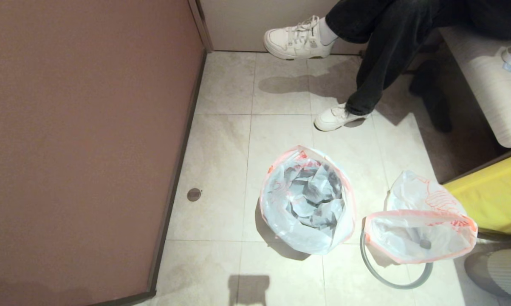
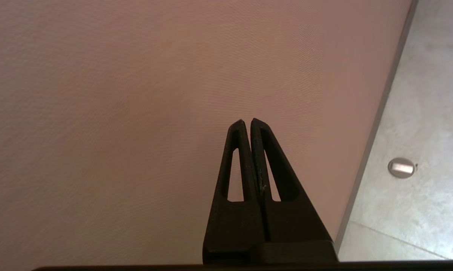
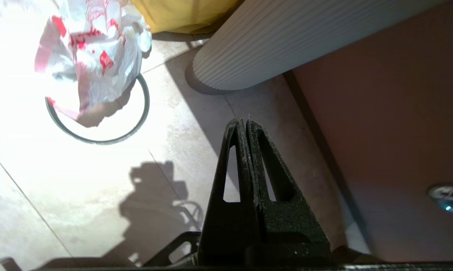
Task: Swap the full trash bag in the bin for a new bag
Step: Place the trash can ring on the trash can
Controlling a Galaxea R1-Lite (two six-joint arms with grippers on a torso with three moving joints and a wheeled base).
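The bin (image 1: 301, 196) stands on the tiled floor in the middle of the head view, its dark inside showing through the new bag (image 1: 312, 240), which lines it as crumpled film with a pink-red edge. To its right lies a nearly empty bag (image 1: 421, 236) (image 3: 90, 56), with red print and a small round shape inside. It rests across the grey hoop (image 1: 402, 284) (image 3: 98, 141), which lies flat on the floor. My left gripper (image 2: 247, 121) is shut and empty, facing the brown wall. My right gripper (image 3: 241, 119) is shut and empty above the floor, away from the hoop. Neither shows in the head view.
A brown wall (image 1: 81, 148) runs along the left, with a round floor drain (image 1: 194, 194) near it. A seated person's legs and white shoes (image 1: 336, 117) are behind the bin. A yellow object (image 1: 493, 195) and a white ribbed base (image 1: 506, 267) stand at the right.
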